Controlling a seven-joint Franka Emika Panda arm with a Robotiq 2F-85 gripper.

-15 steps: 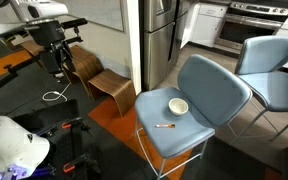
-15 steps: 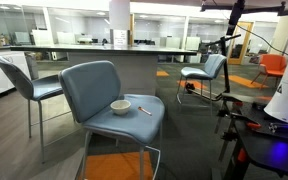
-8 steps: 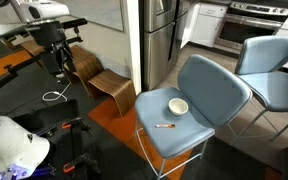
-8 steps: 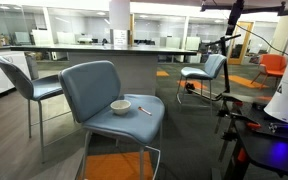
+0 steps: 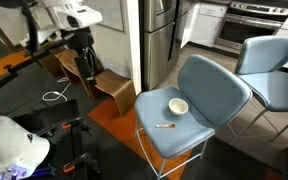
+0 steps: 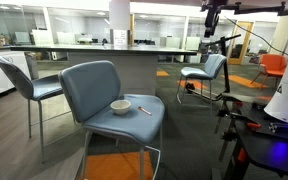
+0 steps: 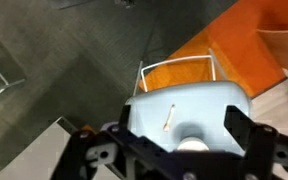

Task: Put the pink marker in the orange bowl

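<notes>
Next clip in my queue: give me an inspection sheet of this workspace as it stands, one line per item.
Surface: blue chair seat, used as the work surface.
Job's things: pink marker lies flat on the seat beside the white bowl, not in it; the bowl stands upright.
Clutter: nothing seen.
Grippers: gripper is open, fingers spread, holding nothing, high above the chair in the wrist view.
Cables: white cable looped on the floor.
Surroundings: second blue chair, curved wooden stool, refrigerator.
</notes>
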